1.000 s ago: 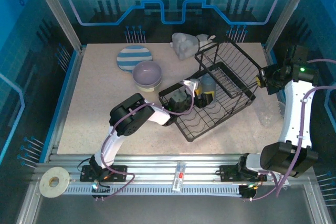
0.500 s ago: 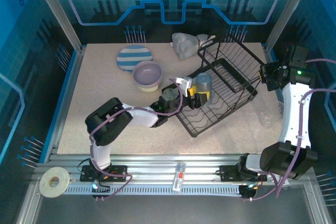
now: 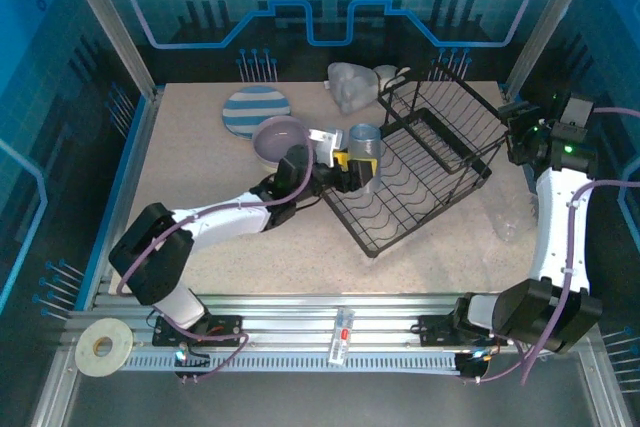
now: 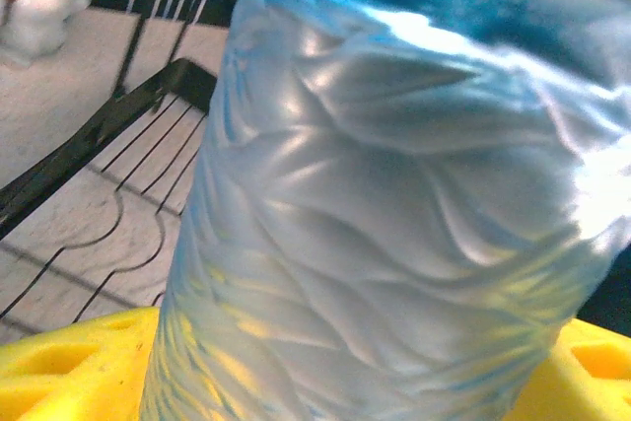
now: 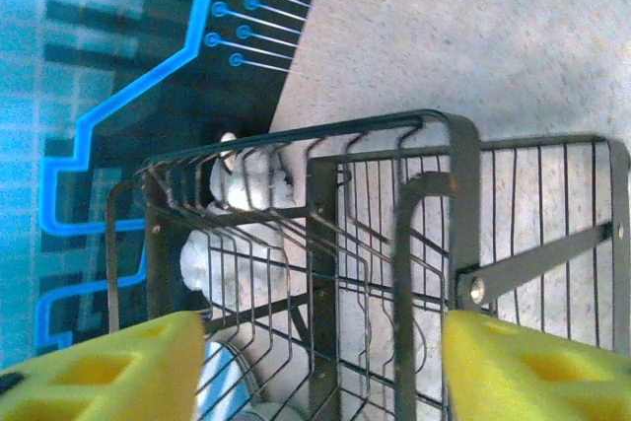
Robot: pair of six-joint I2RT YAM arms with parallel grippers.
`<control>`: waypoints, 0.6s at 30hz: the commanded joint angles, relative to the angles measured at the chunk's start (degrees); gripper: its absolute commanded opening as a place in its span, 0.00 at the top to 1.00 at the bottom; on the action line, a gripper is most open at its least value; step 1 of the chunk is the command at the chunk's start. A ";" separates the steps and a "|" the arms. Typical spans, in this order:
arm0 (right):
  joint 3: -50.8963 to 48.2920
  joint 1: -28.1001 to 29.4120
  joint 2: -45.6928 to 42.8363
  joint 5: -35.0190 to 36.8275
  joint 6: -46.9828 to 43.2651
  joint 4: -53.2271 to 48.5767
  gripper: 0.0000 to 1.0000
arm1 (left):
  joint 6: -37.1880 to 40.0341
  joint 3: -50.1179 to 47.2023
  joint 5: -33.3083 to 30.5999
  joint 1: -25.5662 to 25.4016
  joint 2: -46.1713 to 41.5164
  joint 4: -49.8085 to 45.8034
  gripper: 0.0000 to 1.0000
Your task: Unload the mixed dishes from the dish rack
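Left hand (image 3: 352, 162) is pinching a clear cup (image 4: 394, 204). In the left wrist view the cup's rippled wall stands between the yellow fingers (image 4: 69, 377), one on each side, with no gap to be seen. From above, the cup is roughly upright with its mouth up and its long axis close to vertical. It sits at the near-left corner of the dish rack (image 3: 430, 162), over the curved plate slots. Whether its base touches the wire cannot be told.

Outward from the hand, open bench (image 3: 200, 177) lies to the left and toward the arm bases, away from the rack. The lavender bowl (image 3: 275, 142) rests just beside the hand on that side, and the striped plate (image 3: 255, 112) lies beyond it, both already off the rack. The likely next step is to carry the cup sideways off the rack edge and set it down on the bench. That path runs close to the bowl, so the cup should be kept upright and steered in front of it.

Right hand (image 3: 515, 137) hovers at the rack's far-right corner, well apart from the cup. Its fingers (image 5: 532, 372) are spread wide with nothing between them but wire seen beyond. The left arm is the nearer one by far.
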 commanded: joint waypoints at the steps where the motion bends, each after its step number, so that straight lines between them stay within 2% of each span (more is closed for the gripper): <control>1: -0.25 -0.82 -2.10 -1.42 -3.45 2.78 0.24 | -3.59 5.80 2.55 2.42 -3.94 -11.67 0.41; 5: 0.66 -0.85 -3.88 -1.06 -6.06 1.64 0.12 | -6.98 12.23 4.12 5.41 -5.25 -24.03 0.41; 8: 1.92 1.34 -5.37 1.47 -9.93 1.78 0.05 | -11.37 16.44 6.96 8.18 -5.02 -30.81 0.40; 11: 6.20 4.97 -5.19 5.81 -15.25 -1.69 0.00 | -16.15 19.30 10.13 10.72 -4.71 -34.40 0.40; 14: 8.10 9.64 -6.51 11.24 -20.56 -1.06 0.00 | -20.18 22.41 13.14 12.57 -4.10 -37.80 0.40; 18: 9.86 18.45 -7.58 18.28 -30.93 1.39 0.00 | -24.85 26.11 17.32 14.00 -3.27 -40.06 0.40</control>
